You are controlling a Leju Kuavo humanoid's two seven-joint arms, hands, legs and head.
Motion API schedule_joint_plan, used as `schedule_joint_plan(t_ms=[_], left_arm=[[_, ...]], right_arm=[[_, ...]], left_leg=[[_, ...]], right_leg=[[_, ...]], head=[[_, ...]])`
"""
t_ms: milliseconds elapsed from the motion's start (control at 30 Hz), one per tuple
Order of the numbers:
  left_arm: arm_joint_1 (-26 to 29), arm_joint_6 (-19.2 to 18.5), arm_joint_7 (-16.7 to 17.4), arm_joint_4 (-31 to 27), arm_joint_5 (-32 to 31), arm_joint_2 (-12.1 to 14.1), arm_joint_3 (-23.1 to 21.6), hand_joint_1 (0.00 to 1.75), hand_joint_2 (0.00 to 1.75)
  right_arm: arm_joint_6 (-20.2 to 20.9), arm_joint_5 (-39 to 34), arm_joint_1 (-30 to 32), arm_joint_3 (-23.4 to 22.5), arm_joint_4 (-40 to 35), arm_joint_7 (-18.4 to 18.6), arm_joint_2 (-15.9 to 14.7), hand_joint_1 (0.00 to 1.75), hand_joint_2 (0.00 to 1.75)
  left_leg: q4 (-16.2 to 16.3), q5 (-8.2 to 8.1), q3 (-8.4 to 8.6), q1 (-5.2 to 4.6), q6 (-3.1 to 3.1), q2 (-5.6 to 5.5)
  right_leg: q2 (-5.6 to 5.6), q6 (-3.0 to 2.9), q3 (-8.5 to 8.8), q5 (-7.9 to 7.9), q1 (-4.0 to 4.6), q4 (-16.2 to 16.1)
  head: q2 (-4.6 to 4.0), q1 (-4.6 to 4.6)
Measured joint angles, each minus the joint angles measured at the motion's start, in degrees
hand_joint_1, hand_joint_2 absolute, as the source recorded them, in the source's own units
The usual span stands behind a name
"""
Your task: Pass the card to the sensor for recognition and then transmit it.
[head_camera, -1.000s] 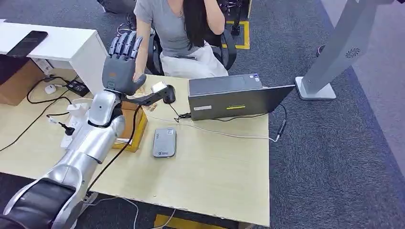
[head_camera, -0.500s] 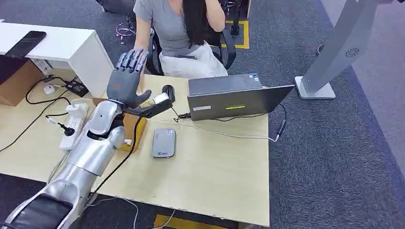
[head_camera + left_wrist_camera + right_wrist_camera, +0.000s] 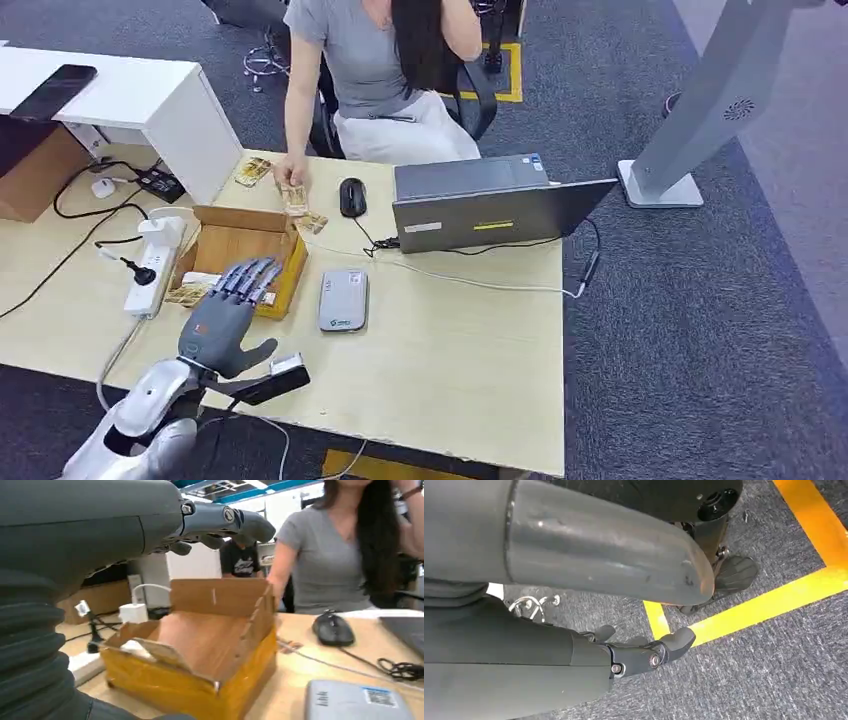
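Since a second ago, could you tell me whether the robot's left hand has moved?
Yes. The left hand has drawn back from beside the mouse toward the robot, now at the near side of the cardboard box.

My left hand [image 3: 225, 318] hovers open at the table's near edge [image 3: 430, 440]. Just ahead stands the cardboard box [image 3: 240, 252], with the grey card reader [image 3: 344, 298] beside it. Bare tabletop lies right of the reader; the laptop [image 3: 490, 205], mouse [image 3: 352, 196] and a person's hand [image 3: 291, 176] block the far side.
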Motion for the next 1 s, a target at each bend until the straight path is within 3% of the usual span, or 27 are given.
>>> schedule_joint_plan(t_ms=[333,1000], left_arm=[[3.54,-0.37,0.28,-2.67,-0.53,0.22,1.83,0.00,1.75],[4.00,-0.37,0.61,-3.15,-0.59,0.37,2.29,0.00,1.75]], right_arm=[[-0.13,-0.04,-0.05,-0.87,0.00,-0.11,0.00,0.00,0.00],[-0.33,-0.04,-0.06,-1.31,0.00,-0.09,0.00,0.00,0.00]], left_leg=[[0.02,0.00,0.03,0.00,0.00,-0.08],[0.02,0.00,0.02,0.00,0.00,-0.14]], right_leg=[[-0.06,0.01,0.07,0.03,0.00,0.00],[-0.12,0.02,0.08,0.02,0.00,0.00]], head=[[0.00,0.00],[0.00,-0.02]])
